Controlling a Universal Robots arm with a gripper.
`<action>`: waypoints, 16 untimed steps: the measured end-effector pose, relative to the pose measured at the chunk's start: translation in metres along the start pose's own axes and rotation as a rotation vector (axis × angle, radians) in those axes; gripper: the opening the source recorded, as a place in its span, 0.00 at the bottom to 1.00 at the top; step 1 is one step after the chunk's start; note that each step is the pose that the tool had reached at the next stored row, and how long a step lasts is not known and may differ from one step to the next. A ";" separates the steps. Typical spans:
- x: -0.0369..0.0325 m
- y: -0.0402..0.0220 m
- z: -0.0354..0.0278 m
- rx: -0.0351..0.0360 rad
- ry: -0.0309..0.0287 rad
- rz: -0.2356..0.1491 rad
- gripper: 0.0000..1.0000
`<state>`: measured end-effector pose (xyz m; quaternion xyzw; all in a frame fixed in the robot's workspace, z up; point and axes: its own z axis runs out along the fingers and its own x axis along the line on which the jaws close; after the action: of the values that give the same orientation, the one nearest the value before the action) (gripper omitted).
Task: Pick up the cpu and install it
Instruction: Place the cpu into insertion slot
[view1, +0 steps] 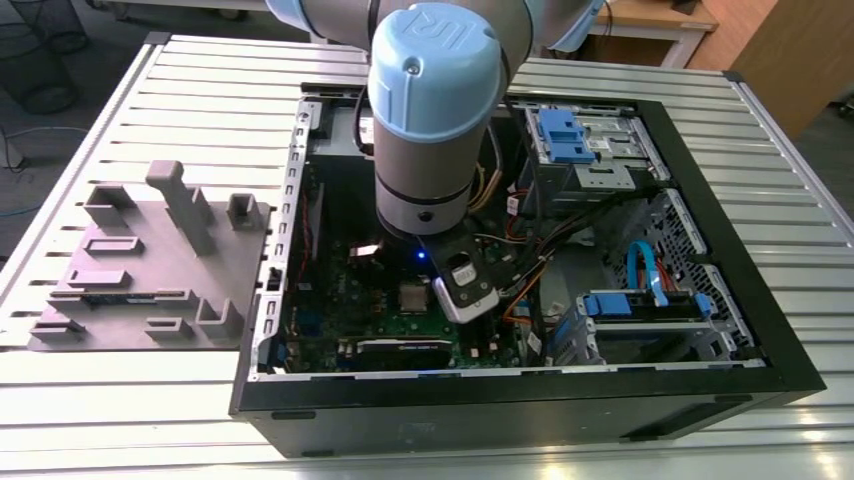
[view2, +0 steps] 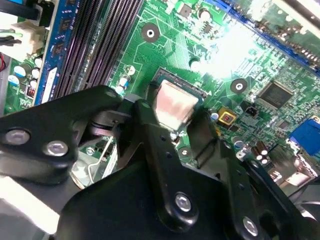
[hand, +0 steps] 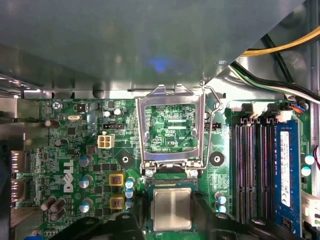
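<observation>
Closely, the black metal fingers (view2: 147, 132) of the gripper (view2: 174, 120) stand narrow, set against two opposite edges of the cpu (view2: 172, 102), a small flat square chip with a silvery-grey metal top and a pale rim. It lies level with its metal face up. It is near enough square to have no long axis, and its edges run parallel to those of the dark socket (hand: 148, 220) that frames it in the first wrist view. Whether it is fully seated there or a hair above, I cannot tell. Just beside the socket, the rectangular silver metal socket frame (hand: 142, 130) stands tipped up on its hinge, and green board shows through its hollow centre. All of this sits on the green motherboard (hand: 75, 150), with long black memory slots (hand: 247, 170) beside the socket. The motherboard lies inside the open black computer case (view1: 534, 420), which also holds blue drive brackets (view1: 567, 135) and bundled cables (view1: 534, 240). The pale blue and grey arm (view1: 434, 110) reaches down into it. The case rests on the ribbed pale metal desk (view1: 134, 400). At the exterior view's left, a grey moulded tray (view1: 147, 270) sits beside the case.
</observation>
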<state>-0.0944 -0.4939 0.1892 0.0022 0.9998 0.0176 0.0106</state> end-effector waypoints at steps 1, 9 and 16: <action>0.0000 0.0000 -0.0001 0.0003 0.0004 0.000 0.55; 0.0001 -0.0001 -0.0018 0.0013 0.0010 0.000 0.55; -0.0002 0.0004 -0.0152 0.0010 0.0008 0.000 0.55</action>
<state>-0.0945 -0.4941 0.2043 0.0023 0.9998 0.0171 0.0101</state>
